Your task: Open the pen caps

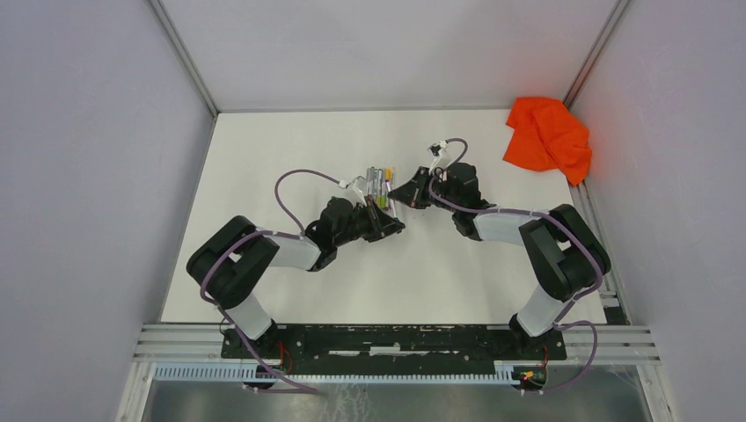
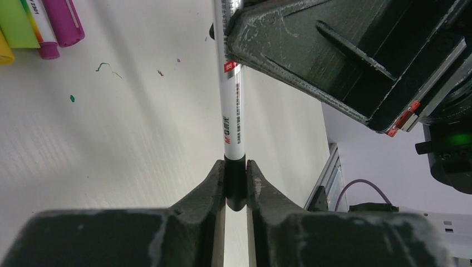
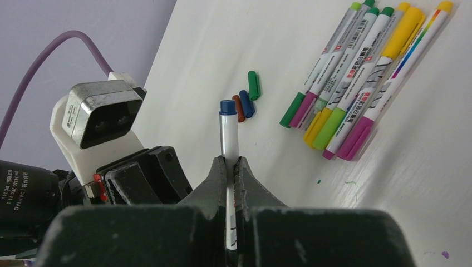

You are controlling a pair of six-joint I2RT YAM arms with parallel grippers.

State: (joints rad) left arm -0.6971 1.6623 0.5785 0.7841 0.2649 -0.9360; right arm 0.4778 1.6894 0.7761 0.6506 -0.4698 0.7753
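Pen caps [image 3: 246, 104] lie loose on the white worktop [image 3: 222, 44]: a green one, a blue one and an orange-brown one, close together and just beside the row of other pens [image 3: 356, 72]. Those pens lie side by side, touching, with ends in green, yellow and magenta. One pen [image 2: 230, 111] is lifted off the worktop and held between both arms. The left end effector [image 2: 236, 183] is clenched on the dark end of this pen, with its two fingers pressing it from both sides. The right end effector [image 3: 228, 172] is clenched on the grey-white barrel further along, and a dark blue end stands out beyond its fingers. From above, both end effectors meet near the middle of the worktop, just beside the row of pens. An orange cloth [image 1: 547, 136] lies crumpled in the far right corner, well apart. A few small ink spots mark the worktop.
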